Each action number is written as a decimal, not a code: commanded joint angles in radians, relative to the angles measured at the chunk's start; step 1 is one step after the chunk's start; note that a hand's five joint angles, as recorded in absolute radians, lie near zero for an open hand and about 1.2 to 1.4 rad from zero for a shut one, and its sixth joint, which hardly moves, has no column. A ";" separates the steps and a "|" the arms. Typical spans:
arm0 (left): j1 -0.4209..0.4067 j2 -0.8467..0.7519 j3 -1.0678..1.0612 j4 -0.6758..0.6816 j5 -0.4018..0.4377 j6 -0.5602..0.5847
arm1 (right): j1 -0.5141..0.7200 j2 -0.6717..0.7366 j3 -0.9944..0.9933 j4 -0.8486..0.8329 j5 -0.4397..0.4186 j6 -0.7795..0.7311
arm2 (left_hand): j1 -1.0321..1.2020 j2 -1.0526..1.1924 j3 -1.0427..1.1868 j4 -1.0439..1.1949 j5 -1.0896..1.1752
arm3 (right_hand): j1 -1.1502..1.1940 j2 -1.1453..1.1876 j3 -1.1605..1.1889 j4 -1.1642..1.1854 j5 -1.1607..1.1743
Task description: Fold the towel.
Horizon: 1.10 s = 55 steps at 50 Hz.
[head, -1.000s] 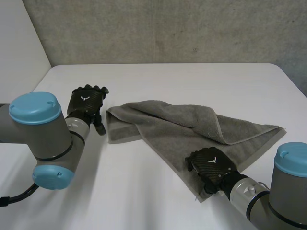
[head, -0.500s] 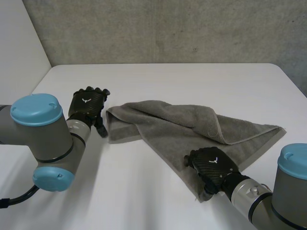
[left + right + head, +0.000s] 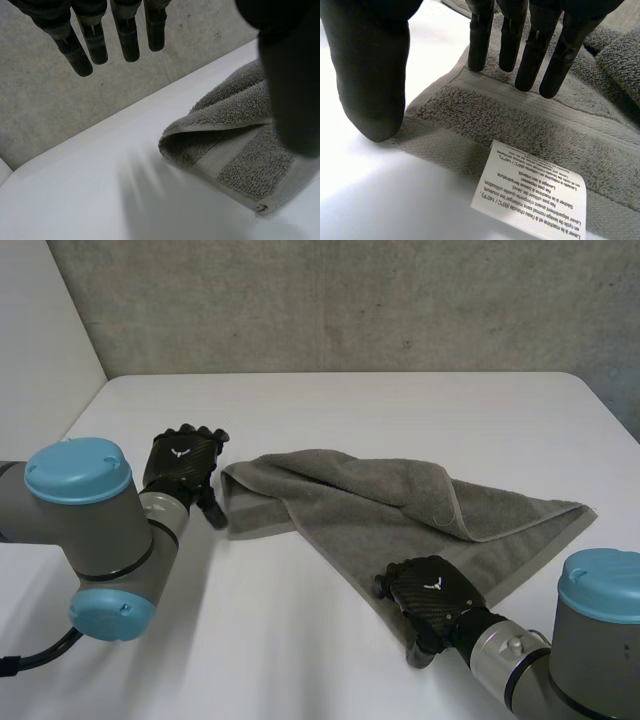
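The right hand (image 3: 428,598) has crept leftward along the near corner of the grey towel (image 3: 380,505). Its fingers lie straight on the hem, thumb apart, holding nothing, so the pinch seems still to come. Farther off, the left hand (image 3: 180,462) hovers open and empty beside the towel's left corner. One towel, one care label (image 3: 530,192), two hands.

Grey terry towel (image 3: 400,510) lying half-folded on the white bench (image 3: 350,410)

It is sprawling slantwise across the bench's middle, rumpled. One flap is lying doubled over its far side, a folded end with a woven band is pointing left, and one corner is trailing off right. A white printed care label (image 3: 532,192) is lying flat at the near corner.
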 commanded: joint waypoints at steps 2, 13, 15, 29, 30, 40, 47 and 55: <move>0.000 -0.002 0.000 0.000 0.000 0.000 | -0.003 0.003 -0.005 -0.015 0.003 -0.006 | -0.085 -0.086 -0.078 -0.098 -0.217 | 0.035 0.054 0.039 0.040 0.027; 0.000 -0.003 -0.002 0.000 0.000 0.000 | -0.006 0.008 -0.012 -0.037 0.025 -0.012 | -0.085 -0.086 -0.078 -0.098 -0.217 | 0.049 0.068 0.054 0.055 0.042; 0.000 -0.003 -0.004 0.000 0.000 0.000 | -0.006 0.011 -0.014 -0.037 0.025 -0.015 | -0.085 -0.086 -0.078 -0.098 -0.217 | 0.052 0.071 0.057 0.058 0.045; 0.000 -0.002 -0.007 0.002 0.000 0.000 | -0.015 0.025 -0.015 -0.050 0.025 -0.032 | -0.085 -0.086 -0.078 -0.098 -0.217 | 0.237 0.255 0.241 0.242 0.229; 0.000 -0.002 -0.007 0.002 0.000 0.000 | -0.015 0.025 -0.015 -0.050 0.025 -0.032 | -0.085 -0.086 -0.078 -0.098 -0.217 | 0.237 0.256 0.242 0.243 0.230; 0.000 -0.005 -0.005 0.008 0.000 0.002 | -0.025 -0.017 -0.009 -0.076 0.051 -0.018 | -0.071 -0.072 -0.063 -0.083 -0.202 | 0.897 0.916 0.901 0.902 0.889; 0.000 -0.015 0.009 0.026 0.002 0.006 | -0.043 -0.106 0.003 -0.077 0.060 -0.010 | -0.056 -0.057 -0.048 -0.069 -0.187 | 0.897 0.916 0.901 0.902 0.889; 0.000 -0.075 0.082 0.034 0.005 0.011 | -0.091 -0.190 0.009 -0.066 0.054 0.004 | -0.009 -0.010 -0.001 -0.022 -0.140 | 0.897 0.916 0.901 0.902 0.889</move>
